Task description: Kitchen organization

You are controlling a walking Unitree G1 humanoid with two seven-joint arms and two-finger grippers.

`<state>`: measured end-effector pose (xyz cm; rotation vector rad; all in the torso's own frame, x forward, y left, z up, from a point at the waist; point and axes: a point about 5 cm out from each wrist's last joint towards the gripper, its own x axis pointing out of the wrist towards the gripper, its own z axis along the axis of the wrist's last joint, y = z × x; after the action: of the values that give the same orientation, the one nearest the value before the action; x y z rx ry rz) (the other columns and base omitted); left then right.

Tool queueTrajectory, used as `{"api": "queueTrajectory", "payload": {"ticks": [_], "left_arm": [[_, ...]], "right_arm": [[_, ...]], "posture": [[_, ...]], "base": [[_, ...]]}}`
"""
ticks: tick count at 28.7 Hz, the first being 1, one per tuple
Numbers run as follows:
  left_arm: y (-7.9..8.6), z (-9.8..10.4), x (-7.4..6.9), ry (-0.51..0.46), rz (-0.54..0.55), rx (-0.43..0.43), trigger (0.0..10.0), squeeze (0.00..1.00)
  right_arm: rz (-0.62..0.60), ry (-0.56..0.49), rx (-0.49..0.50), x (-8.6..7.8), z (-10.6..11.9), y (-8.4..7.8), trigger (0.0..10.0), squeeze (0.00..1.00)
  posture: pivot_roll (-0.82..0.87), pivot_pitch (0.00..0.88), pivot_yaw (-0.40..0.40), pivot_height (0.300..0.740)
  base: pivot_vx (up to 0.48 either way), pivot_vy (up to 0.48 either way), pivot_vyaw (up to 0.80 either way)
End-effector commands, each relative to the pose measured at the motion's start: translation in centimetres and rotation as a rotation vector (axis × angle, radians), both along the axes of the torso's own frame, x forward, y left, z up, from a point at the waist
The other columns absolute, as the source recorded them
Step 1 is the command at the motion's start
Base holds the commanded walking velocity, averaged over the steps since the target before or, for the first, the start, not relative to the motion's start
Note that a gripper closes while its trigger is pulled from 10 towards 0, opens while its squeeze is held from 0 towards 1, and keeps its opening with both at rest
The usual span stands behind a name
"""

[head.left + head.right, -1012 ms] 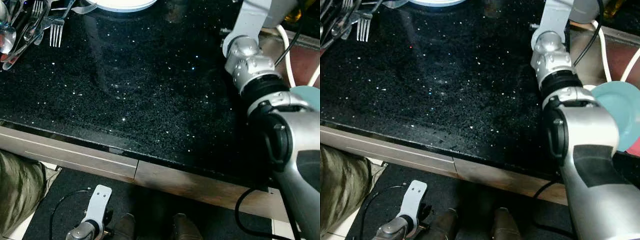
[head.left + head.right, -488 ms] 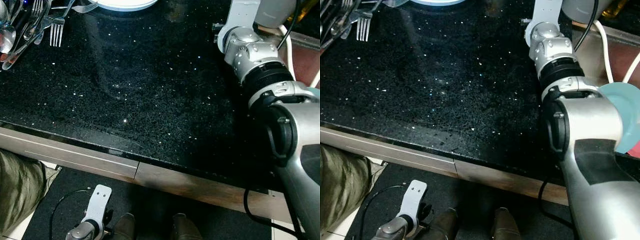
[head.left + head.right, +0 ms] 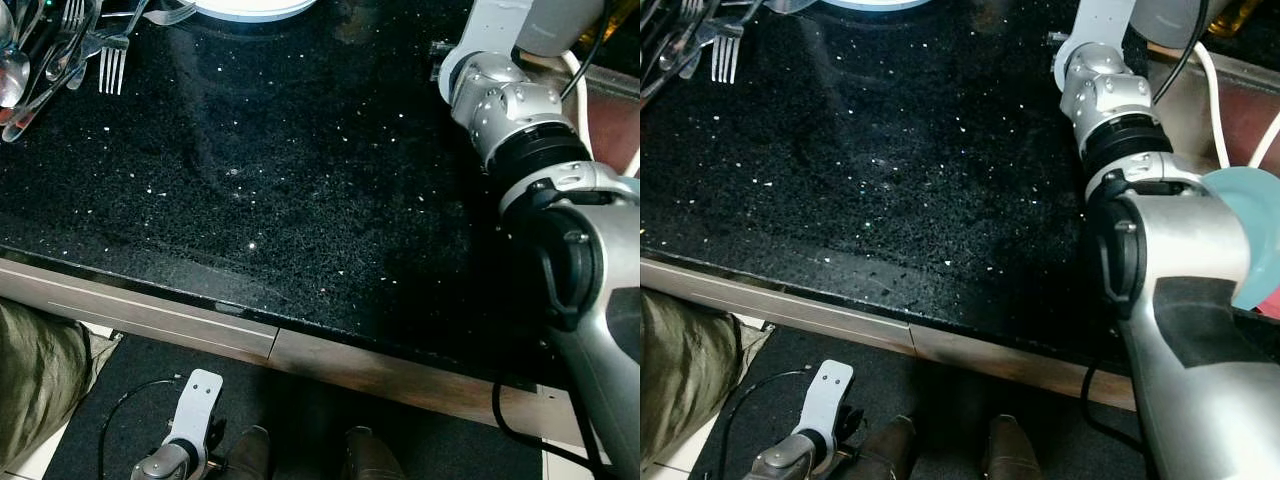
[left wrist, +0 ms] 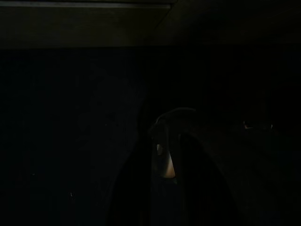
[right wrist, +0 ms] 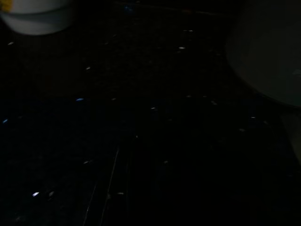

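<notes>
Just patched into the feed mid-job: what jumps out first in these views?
The big silver right arm fills the right side, reaching forward over the black speckled countertop. At the counter's far left corner lies a heap of forks and spoons, with a white plate's rim beside it at the far edge. The left arm hangs idle below the counter edge.

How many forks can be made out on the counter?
2, maybe more: one fork lies tines-down at the counter's far left, another in the cutlery pile beside it; the pile may hide others.

right arm (image 3: 520,130) stretched forward over counter; left hand (image 3: 180,445) hangs low, idle.
</notes>
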<state>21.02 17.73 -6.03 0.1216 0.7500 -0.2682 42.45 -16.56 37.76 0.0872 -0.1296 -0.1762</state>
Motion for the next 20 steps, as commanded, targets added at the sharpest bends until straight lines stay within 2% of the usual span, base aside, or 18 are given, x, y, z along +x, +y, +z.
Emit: {"api": "queueTrajectory", "payload": {"ticks": [1, 5, 8, 13, 20], "left_arm": [[0.2, -2.8, -4.7, 0.197, 0.007, 0.033, 10.0, 0.00], [0.2, -2.8, -4.7, 0.197, 0.010, 0.030, 10.0, 0.00], [0.3, -2.8, -4.8, 0.198, 0.010, 0.030, 10.0, 0.00], [0.3, -2.8, -4.8, 0.198, 0.003, 0.028, 10.0, 0.00], [0.2, -2.8, -4.8, 0.197, 0.005, 0.029, 10.0, 0.00]], "right_arm": [[-0.034, -0.001, 0.020, 0.0, -0.5, -1.1, 10.0, 0.00], [-0.056, -0.034, 0.019, -0.1, -0.2, -1.6, 10.0, 0.00], [-0.064, -0.016, 0.017, -0.1, -0.5, -1.8, 10.0, 0.00], [-0.065, 0.125, -0.020, 0.2, -3.3, -2.0, 10.0, 0.00], [-0.051, 0.161, -0.018, 0.3, -4.2, -1.8, 10.0, 0.00]], "posture": [[0.16, 0.419, -0.155, 0.740], [0.16, 0.422, -0.154, 0.740], [0.16, 0.422, -0.152, 0.740], [0.16, 0.426, -0.150, 0.740], [0.16, 0.426, -0.152, 0.740]], "base": [[0.000, 0.000, 0.00], [0.000, 0.000, 0.00], [0.000, 0.000, 0.00], [0.000, 0.000, 0.00], [0.000, 0.000, 0.00]]}}
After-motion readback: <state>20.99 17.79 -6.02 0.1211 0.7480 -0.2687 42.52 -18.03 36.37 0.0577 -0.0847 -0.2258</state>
